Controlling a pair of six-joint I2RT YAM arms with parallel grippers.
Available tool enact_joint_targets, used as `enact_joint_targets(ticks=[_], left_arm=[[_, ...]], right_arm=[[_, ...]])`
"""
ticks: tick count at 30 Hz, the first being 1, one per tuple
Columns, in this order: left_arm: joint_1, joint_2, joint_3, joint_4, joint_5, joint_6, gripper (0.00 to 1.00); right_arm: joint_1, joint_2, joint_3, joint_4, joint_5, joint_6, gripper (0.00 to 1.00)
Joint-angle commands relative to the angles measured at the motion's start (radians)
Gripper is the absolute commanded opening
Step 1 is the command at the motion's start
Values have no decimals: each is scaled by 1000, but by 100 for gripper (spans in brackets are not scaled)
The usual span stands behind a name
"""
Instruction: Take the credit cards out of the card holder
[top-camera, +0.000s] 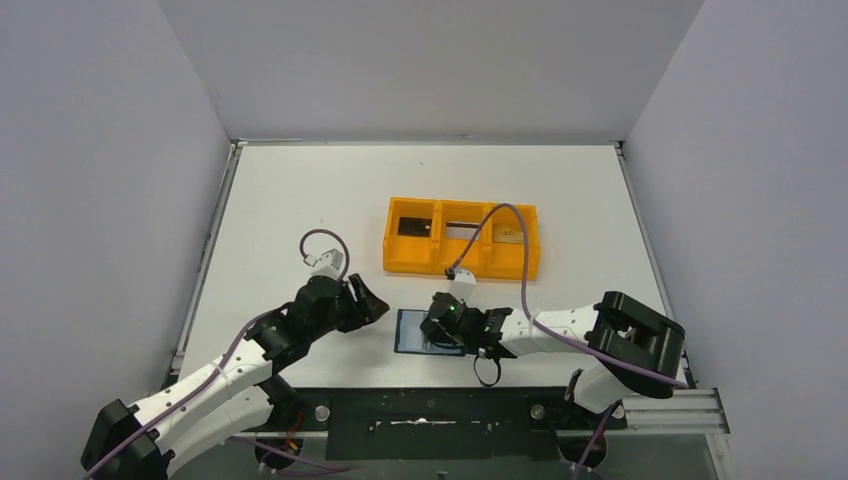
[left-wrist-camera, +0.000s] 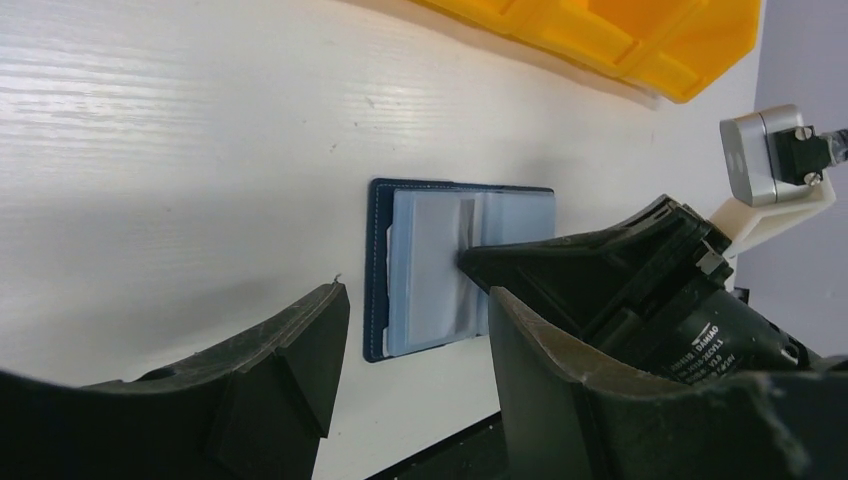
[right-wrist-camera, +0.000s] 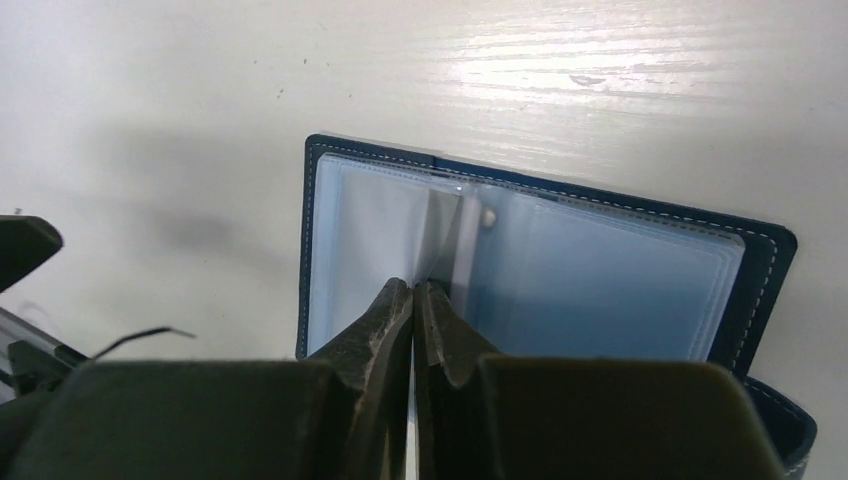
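**A:** Two grippers were in play, but only the right one was working. Your right gripper (right-wrist-camera: 413, 285) stood with its jaws pressed together. Its tips were down on the centre fold of the small navy bifold card holder (right-wrist-camera: 600, 280), which lay open and flat on the white wood-grain table (top-camera: 300, 200).

**B:** Was it holding a card?

**A:** You couldn't tell. A thin pale strip (right-wrist-camera: 445, 235) rose just ahead of the tips, at the fold. It might have been the edge of one of the thin flat credit cards, or only a leaf of the clear plastic sleeves (right-wrist-camera: 370, 240). No card lay loose beside either pair of jaws.

**B:** And the left?

**A:** Your left gripper (left-wrist-camera: 415, 295) hung with its jaws apart and nothing between them. The holder was near, beyond its tips, and not touched.

**B:** So how should the pull have gone?

**A:** Slowly, I'd judge, and along the sleeve's mouth, not straight up. A steep lift would likely have dragged the whole light holder along. You'd have done well to bring the left jaws down on the navy cover, on the side away from the right tips, to pin it. If only film was caught, the better course was to let go and pinch deeper. The orange plastic three-compartment tray (top-camera: 420, 265) sat well beyond both jaws.
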Motion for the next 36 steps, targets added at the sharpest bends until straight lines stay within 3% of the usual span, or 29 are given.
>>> enact_joint_targets(ticks=[1, 10, 20, 26, 36], left_arm=[[7, 37, -9, 176, 113, 33, 53], [5, 147, -7, 252, 187, 45, 53], [-6, 276, -18, 396, 331, 42, 54], [-21, 376, -8, 452, 346, 28, 53], [-48, 482, 8, 539, 405, 22, 42]], right_arm=[[-24, -64, -66, 221, -51, 33, 1], [-42, -126, -178, 364, -68, 70, 1], [-53, -130, -212, 395, -70, 95, 1], [-62, -141, -237, 411, -75, 107, 2], [-65, -152, -256, 425, -75, 114, 3]])
